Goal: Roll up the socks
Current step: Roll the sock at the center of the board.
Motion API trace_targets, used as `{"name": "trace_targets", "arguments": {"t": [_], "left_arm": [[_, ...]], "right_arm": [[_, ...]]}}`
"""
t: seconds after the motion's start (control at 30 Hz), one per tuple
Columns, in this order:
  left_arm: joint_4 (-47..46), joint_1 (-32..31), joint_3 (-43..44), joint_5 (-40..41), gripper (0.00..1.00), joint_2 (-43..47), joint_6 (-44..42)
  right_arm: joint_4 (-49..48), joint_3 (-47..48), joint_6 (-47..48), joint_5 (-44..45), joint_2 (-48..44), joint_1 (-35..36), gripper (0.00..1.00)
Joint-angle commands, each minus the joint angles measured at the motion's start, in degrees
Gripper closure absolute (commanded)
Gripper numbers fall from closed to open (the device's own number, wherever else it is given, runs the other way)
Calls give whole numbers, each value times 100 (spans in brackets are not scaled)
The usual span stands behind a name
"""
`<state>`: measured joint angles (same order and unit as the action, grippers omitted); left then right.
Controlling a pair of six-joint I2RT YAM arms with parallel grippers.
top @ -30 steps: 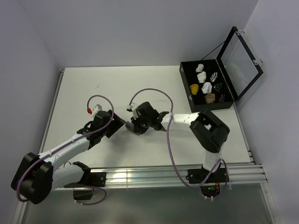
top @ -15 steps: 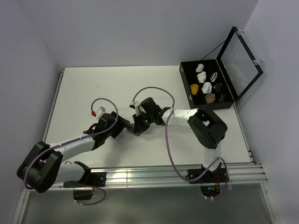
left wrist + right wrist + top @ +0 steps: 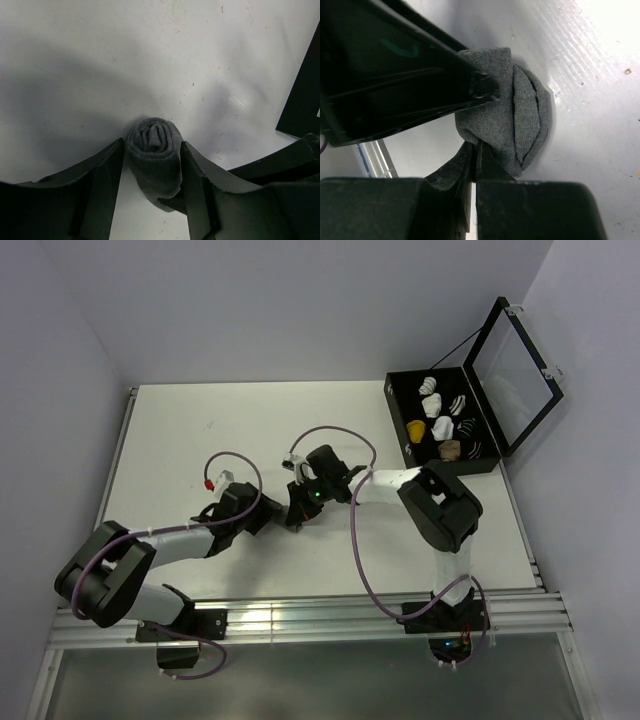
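L end effector [image 3: 152, 146] edged in; w/ R end effector [image 3: 476, 151] grips grey sock [image 3: 154, 131].

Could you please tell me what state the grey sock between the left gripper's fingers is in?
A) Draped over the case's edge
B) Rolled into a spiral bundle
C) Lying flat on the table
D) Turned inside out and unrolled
B: the left wrist view shows the sock end on, wound into a tight spiral, with a finger of the left gripper on each side.
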<state>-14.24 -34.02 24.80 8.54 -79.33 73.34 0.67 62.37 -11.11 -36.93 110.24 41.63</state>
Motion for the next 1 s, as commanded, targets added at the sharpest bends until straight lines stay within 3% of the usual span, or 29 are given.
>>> {"name": "trace_targets", "arguments": {"t": [0.0,0.2,0.33,0.43,0.53,0.63,0.83,0.97], "left_arm": [[62,-70,174,96,46,-354,14],[79,-149,245,61,72,-575,22],[325,-166,359,69,100,-557,-100],[729,-158,561,113,100,-496,-276],[1220,-166,833,122,100,-513,-522],[1695,-166,1141,87,100,-610,-776],[2249,-166,1598,-36,100,-803,-1093],[2347,-166,1748,-106,100,-839,-1155]], "right_arm": [[531,-14,-128,-112,279,12,100],[365,-23,-382,-429,349,-111,100],[215,-128,-418,-448,166,-146,100],[-48,-435,-374,-167,-370,-137,90],[-338,-734,-260,299,-1027,-137,66],[-593,-1059,3,931,-1634,-58,55],[-1366,-1815,662,2144,-2445,388,46],[-1683,-2027,1040,3006,-2613,899,33]]}}
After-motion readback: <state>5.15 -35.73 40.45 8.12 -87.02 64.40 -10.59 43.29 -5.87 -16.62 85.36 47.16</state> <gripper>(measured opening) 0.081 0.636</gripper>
